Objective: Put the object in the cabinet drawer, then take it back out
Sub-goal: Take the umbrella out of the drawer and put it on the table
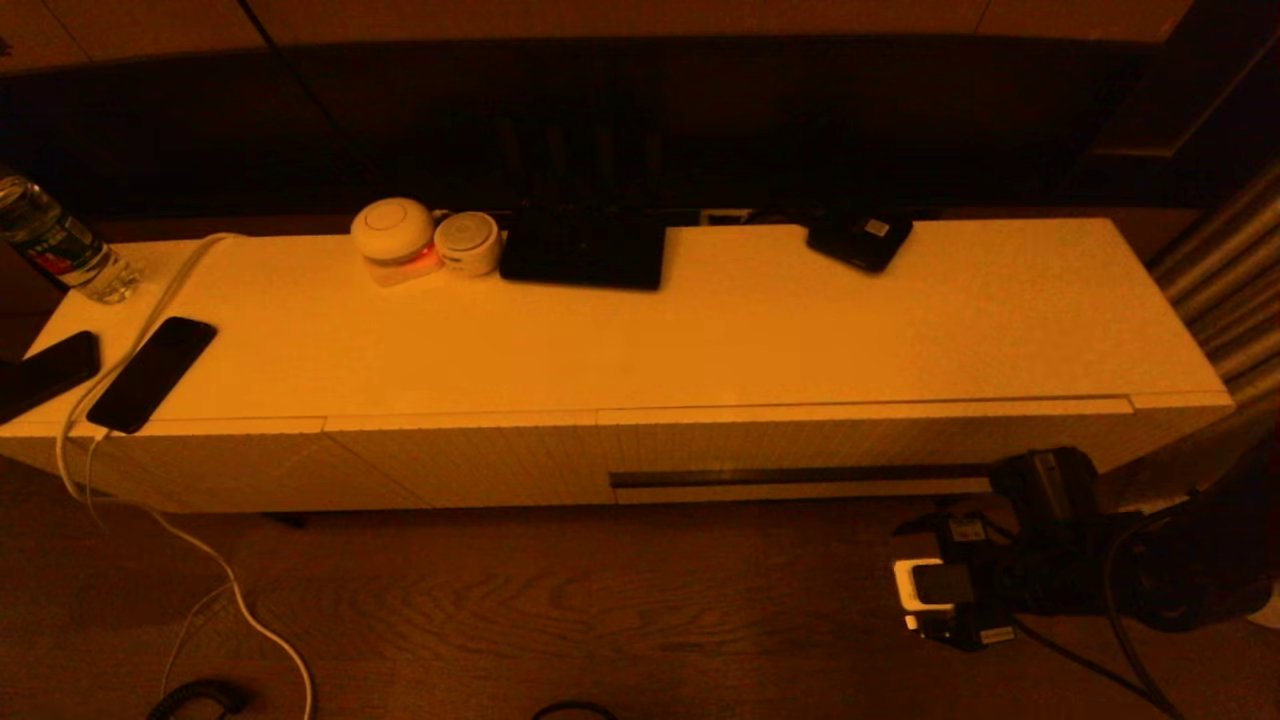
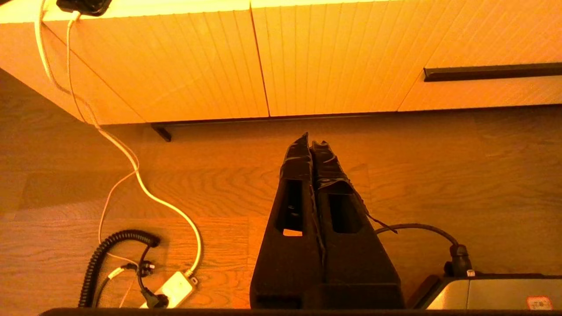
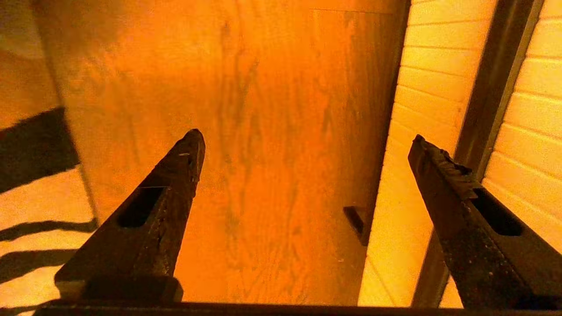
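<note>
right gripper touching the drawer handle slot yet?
Cannot tell. In the right wrist view the right gripper is open, one finger overlapping the drawer's handle slot, but no gap or contact shows plainly. The head view is too dark there.

Both arms are ending in a matte black gripper [image 2: 311, 142] of two long, tapering fingers [image 3: 171, 184] with rectangular cut-out windows and rough, taped-looking tips; black cables [image 1: 1120, 620] are trailing off the right arm.

Cabinet drawer [image 1: 860, 440] was closed, contents hidden; handle slot's right end hid behind right arm [image 1: 1045, 500]. Bottle [image 1: 55, 245] and left phone [image 1: 40, 372] were cut by frame edge. Label on black box [image 1: 862, 238] was too small to read
</note>
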Robot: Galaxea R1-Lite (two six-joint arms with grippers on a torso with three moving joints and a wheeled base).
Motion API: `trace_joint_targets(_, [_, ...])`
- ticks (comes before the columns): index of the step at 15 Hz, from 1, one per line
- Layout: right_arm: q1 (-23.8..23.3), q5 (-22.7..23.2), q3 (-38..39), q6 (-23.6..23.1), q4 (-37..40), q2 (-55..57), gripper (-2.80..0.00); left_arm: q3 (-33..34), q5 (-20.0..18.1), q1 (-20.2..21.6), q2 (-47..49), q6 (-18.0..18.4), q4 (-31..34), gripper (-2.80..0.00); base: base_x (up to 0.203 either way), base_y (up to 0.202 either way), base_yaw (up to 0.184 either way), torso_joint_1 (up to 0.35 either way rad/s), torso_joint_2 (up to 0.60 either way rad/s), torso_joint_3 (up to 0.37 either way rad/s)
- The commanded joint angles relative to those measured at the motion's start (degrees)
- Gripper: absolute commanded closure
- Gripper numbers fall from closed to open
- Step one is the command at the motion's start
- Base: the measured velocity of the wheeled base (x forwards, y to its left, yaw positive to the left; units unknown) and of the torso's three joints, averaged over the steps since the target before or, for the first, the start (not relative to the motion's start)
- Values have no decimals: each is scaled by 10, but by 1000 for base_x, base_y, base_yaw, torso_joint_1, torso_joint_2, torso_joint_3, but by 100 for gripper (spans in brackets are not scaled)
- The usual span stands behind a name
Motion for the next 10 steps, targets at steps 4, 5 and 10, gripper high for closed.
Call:
trace_joint_targets(4, [-8, -1, -26, -6, -7, 26, -280, 0, 0, 0, 0, 0, 0, 0, 0, 0, 0, 0, 0, 0])
trace_joint_targets(5, [-12, -1, -31, -6, -7, 29, -280, 0, 0, 0, 0, 0, 0, 0, 0, 0, 0, 0, 0, 0])
trace_joint_targets(10, [-15, -1, -51, -6, -8, 38, -280, 0, 0, 0, 0, 0, 0, 0, 0, 0, 0, 0, 0, 0])
